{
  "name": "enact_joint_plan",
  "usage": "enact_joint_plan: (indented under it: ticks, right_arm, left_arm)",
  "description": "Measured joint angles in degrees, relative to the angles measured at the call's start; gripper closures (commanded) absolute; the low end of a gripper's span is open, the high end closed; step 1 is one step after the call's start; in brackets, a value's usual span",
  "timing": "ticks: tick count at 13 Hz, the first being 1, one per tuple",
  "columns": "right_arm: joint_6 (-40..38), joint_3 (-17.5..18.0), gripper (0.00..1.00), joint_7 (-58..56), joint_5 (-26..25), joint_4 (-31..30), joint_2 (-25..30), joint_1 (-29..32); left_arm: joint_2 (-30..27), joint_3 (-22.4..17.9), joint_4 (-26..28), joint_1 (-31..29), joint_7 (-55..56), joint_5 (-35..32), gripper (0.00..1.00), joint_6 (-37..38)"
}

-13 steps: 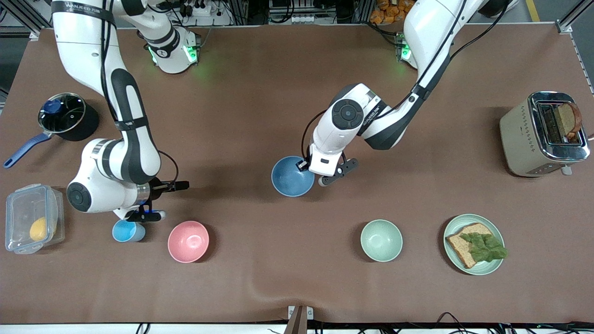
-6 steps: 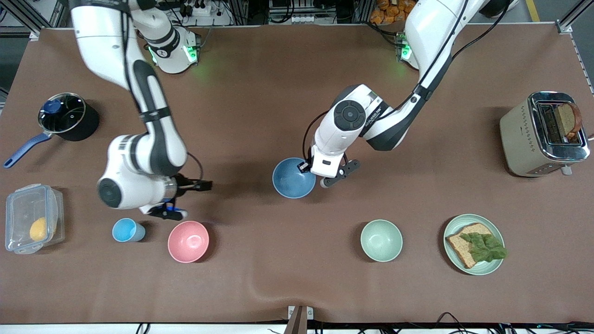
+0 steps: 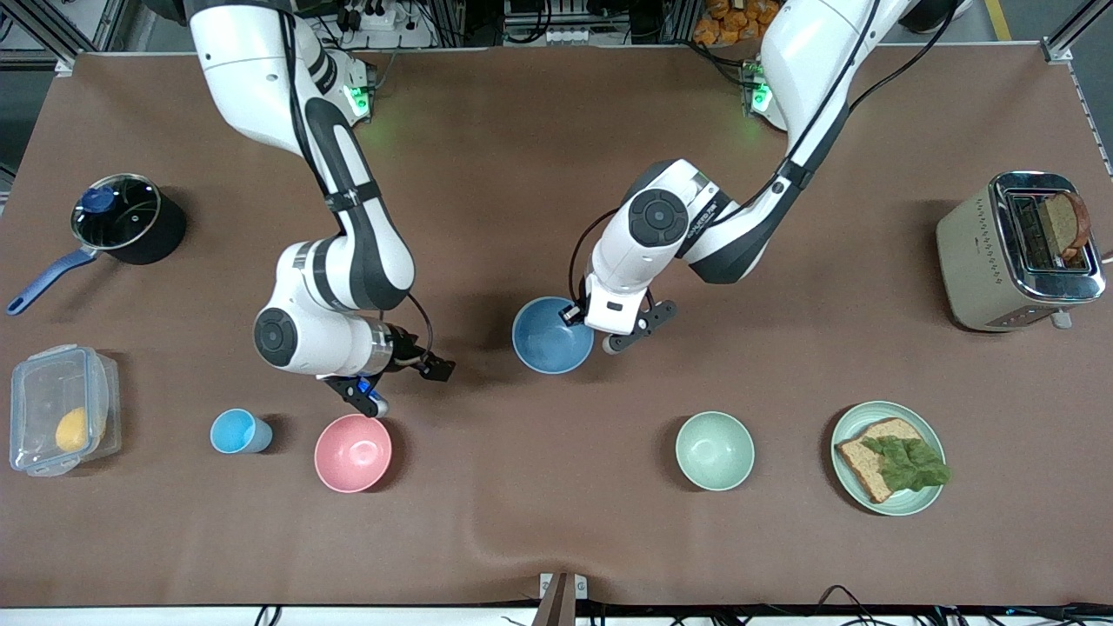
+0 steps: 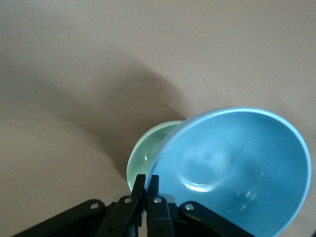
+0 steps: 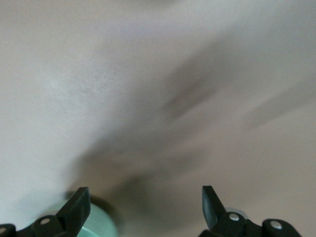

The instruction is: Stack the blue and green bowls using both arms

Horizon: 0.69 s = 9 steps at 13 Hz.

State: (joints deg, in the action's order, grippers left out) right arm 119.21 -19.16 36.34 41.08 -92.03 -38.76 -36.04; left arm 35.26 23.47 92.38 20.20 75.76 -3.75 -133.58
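The blue bowl [image 3: 550, 337] hangs tilted over the middle of the table, with my left gripper [image 3: 576, 316] shut on its rim. In the left wrist view the black fingers [image 4: 140, 183] pinch the rim of the blue bowl [image 4: 237, 168], and the green bowl [image 4: 145, 153] shows past it on the table. The green bowl [image 3: 715, 450] stands upright, nearer to the front camera and toward the left arm's end. My right gripper [image 3: 402, 385] hovers open and holds nothing, over the table beside the pink bowl [image 3: 352, 452]. The right gripper [image 5: 144, 197] shows wide-apart fingers over bare table.
A light-blue cup [image 3: 236, 431] stands beside the pink bowl, toward the right arm's end. A clear container [image 3: 35, 374] and a pot [image 3: 117, 217] sit at that end. A plate [image 3: 909, 412] with bread and lettuce and a toaster [image 3: 1017, 252] sit at the left arm's end.
The right arm has swung from over the light-blue cup toward the table's middle, its gripper still open. The left gripper and the blue bowl have shifted only slightly.
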Motion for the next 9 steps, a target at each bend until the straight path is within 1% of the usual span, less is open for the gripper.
enact_joint_plan:
  ticks: [2,4,7,9]
  right_arm:
    - [0.5,1.0,0.00,3.8,3.4,1.8,-1.9,-0.1]
    - [3.5,2.2,0.00,6.1,5.4,2.8,-3.3,-0.4]
    - [9.3,3.1,0.00,9.8,6.3,2.9,-4.7,-3.5]
    - [10.7,3.1,0.00,10.7,6.5,2.9,-5.5,-4.7]
  left_arm:
    - [0.0,0.0,0.0,0.0,0.0,0.0,1.00,0.0]
    - [0.0,0.0,0.0,0.0,0.0,0.0,1.00,0.0]
    - [0.0,0.0,0.0,0.1,0.0,0.0,1.00,0.1]
    - [0.1,0.0,0.2,0.4,0.0,0.0,1.00,0.1]
